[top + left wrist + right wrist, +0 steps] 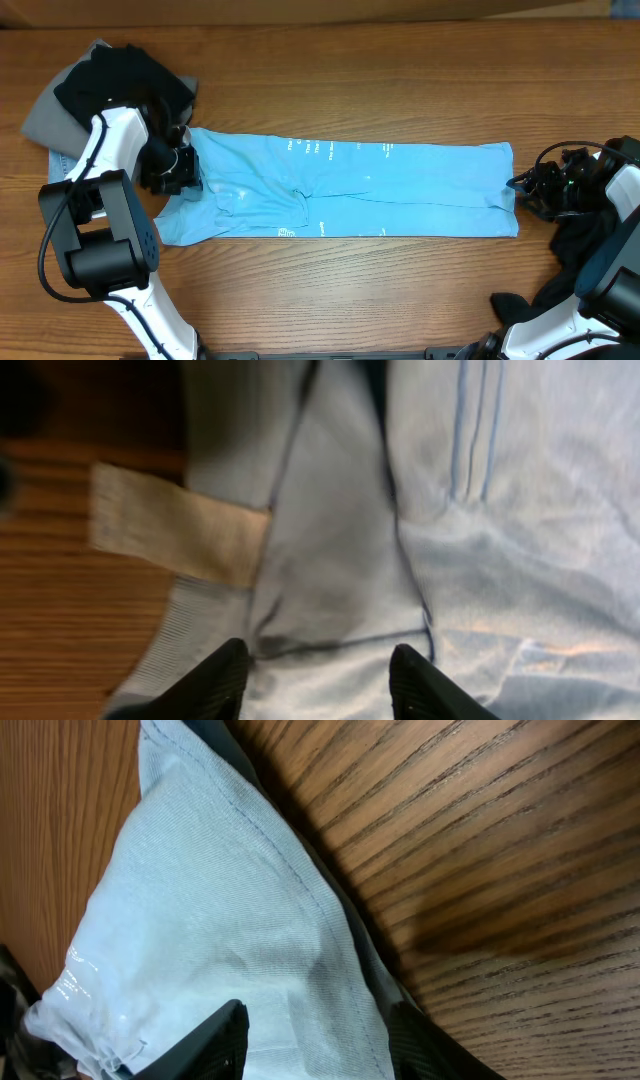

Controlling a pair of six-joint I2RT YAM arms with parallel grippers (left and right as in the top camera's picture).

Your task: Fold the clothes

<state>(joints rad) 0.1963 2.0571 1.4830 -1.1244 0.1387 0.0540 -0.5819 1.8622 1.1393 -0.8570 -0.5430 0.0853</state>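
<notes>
The left gripper (320,685) has its two fingers (222,682) apart. The light blue T-shirt (540,560) lies in the gap between them, and nothing is pinched. Just ahead of the fingers the cloth has soft folds and a dark seam line. Ahead and off to one side, a tan strip (170,525) sits at the shirt's edge. Past that is the brown wood table (60,590). Behind this arm is a pile of black and grey clothes (100,85).

The right gripper (320,1040) also has its fingers (215,1040) apart, with the blue cloth lying between them and not squeezed. Ahead of the fingers runs a stitched edge of the shirt, and beyond that edge is bare wood.

Seen from above, the shirt is folded into one long flat band on the table. It reaches from the left gripper at one end to the right gripper at the other. A black cloth (580,240) lies close beside the right arm.
</notes>
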